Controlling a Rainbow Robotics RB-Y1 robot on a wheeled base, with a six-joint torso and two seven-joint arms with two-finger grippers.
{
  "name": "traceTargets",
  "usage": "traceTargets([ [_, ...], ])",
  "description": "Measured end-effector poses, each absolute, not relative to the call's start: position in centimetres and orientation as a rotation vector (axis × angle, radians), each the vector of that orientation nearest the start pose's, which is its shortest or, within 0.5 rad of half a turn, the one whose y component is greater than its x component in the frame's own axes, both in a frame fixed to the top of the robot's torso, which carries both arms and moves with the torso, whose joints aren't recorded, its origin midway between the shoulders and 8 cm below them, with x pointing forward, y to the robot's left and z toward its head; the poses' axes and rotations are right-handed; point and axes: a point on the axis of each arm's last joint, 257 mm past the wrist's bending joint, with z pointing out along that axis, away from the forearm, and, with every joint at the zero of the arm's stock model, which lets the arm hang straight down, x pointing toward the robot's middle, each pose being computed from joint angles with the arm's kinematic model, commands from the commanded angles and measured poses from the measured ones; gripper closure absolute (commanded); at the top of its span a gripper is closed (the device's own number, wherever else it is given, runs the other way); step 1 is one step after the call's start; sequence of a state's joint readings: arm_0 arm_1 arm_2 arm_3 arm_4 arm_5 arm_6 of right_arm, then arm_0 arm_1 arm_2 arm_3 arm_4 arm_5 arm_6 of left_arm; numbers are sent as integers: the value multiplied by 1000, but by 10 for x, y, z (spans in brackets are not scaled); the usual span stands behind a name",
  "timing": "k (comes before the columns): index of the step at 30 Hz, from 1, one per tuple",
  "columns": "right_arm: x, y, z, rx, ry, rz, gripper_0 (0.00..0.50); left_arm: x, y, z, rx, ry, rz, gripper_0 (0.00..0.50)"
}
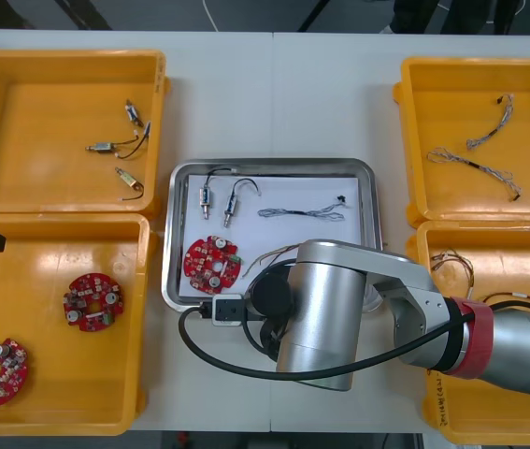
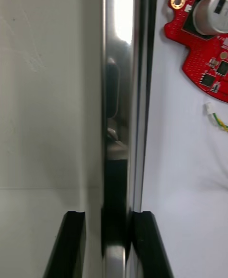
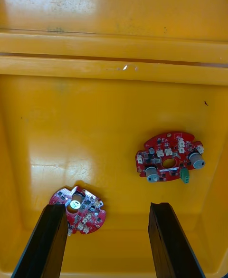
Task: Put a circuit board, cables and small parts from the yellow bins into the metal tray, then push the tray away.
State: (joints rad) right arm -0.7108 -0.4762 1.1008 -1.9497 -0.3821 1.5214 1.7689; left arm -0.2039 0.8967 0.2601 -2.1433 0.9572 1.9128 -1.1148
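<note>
tray near edge: blocked by R arm | table beyond tray: free betw bins | L near bin: gap betw boards

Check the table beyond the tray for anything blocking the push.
Nothing visible blocks it. The table beyond the metal tray lies bare to its far edge, yellow bins flanking the lane. The right gripper straddles the tray's near rim; the left gripper hangs open over the near left bin.

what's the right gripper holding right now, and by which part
Nothing yet; the metal tray's near rim is between the closing fingers of the right gripper. The left gripper is open and empty.
</note>
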Motion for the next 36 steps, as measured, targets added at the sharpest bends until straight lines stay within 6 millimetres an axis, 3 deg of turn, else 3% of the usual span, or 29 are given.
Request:
traceTargets([
  [20,401,-16,-292,-1880,1815,-472,500,371,375,-155,-130,2733,-7,0],
  [36,451,-27,-263,-1824,1791,-628,500,371,375,-155,-130,2733,-7,0],
])
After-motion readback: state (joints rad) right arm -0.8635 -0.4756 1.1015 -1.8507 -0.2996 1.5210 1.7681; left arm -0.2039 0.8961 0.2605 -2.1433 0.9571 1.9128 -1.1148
